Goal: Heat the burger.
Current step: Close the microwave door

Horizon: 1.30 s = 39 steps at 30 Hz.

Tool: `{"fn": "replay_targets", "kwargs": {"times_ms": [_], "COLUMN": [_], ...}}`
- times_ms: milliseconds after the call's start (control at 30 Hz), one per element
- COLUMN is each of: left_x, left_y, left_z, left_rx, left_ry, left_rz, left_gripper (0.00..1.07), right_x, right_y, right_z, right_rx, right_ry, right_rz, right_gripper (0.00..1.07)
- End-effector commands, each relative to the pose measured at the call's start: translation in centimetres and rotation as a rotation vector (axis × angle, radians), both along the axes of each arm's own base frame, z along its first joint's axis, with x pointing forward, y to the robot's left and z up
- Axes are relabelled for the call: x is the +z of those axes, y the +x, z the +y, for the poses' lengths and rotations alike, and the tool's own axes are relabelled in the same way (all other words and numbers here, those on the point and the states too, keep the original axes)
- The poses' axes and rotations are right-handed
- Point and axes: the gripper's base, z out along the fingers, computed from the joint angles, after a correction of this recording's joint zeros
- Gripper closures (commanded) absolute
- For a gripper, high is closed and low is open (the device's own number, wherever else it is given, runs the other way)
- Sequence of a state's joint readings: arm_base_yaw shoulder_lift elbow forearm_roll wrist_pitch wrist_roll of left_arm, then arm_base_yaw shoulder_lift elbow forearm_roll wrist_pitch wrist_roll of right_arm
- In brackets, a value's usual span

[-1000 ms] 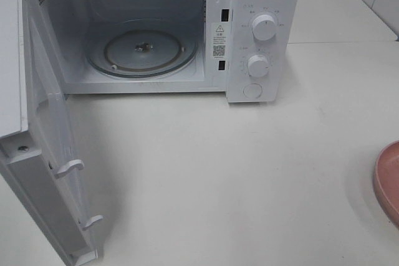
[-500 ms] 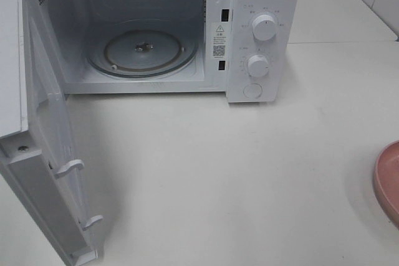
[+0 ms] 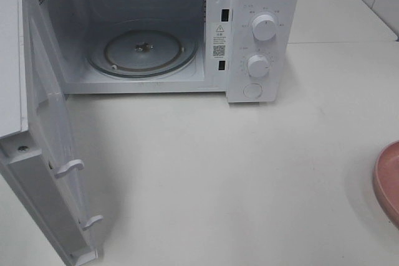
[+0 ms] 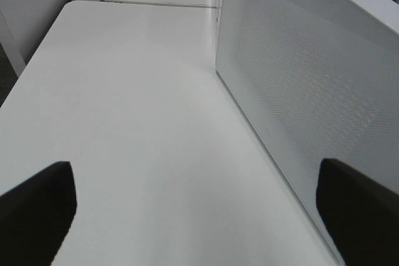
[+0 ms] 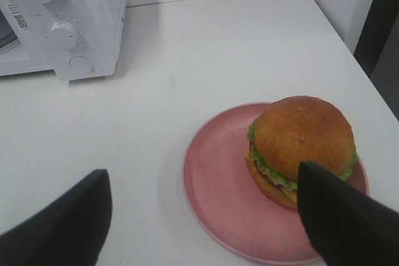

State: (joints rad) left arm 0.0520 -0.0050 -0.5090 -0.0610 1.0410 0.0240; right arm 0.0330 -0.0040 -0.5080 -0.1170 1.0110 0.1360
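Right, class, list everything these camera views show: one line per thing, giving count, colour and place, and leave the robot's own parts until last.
microwave: one, white, at the back of the table, cavity empty
microwave door: one, white, swung fully open at the left
glass turntable: one, clear, on the cavity floor
knobs: two, white, on the right-hand panel, a round button below them
burger: one, orange-brown bun with green lettuce, on the plate, off-centre
plate: one, pink, at the table's right edge
table: one, white, under everything
left gripper: one, black fingers, open, beside the open door
right gripper: one, black fingers, open above the plate, holding nothing
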Motion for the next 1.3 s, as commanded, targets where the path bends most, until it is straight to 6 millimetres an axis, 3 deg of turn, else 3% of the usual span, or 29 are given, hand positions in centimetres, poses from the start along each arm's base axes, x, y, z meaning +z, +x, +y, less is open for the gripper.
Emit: {"fn": "replay_targets", "kwargs": {"times_ms": [33,1067,1233,1300], "left_x": [-0.1,0.0,0.9,1.6], "left_y": [-0.2,-0.2,0.4,1.2], "left_z": [-0.1,-0.1,-0.2,-0.1], "left_rx": [-0.001,-0.006,-0.008,-0.004], "left_ry": [-0.01,-0.019,-0.027,-0.028], "left_rz": [-0.018,-0.02,-0.022,-0.042], "left_gripper": [0.06,0.06,0.11,0.19], "right_x": [-0.1,-0.1,-0.1,-0.1], "right_y": [-0.3,-0.3,-0.3,-0.3], "right_z": [0.0,0.0,0.0,0.0], "right_rx": [-0.002,-0.002,-0.002,-0.002], "right_ry": [-0.006,-0.006,-0.006,-0.006], "right_rz": [-0.028,-0.028,-0.028,-0.028], "right_gripper": [0.31,0.31,0.31,0.31]}}
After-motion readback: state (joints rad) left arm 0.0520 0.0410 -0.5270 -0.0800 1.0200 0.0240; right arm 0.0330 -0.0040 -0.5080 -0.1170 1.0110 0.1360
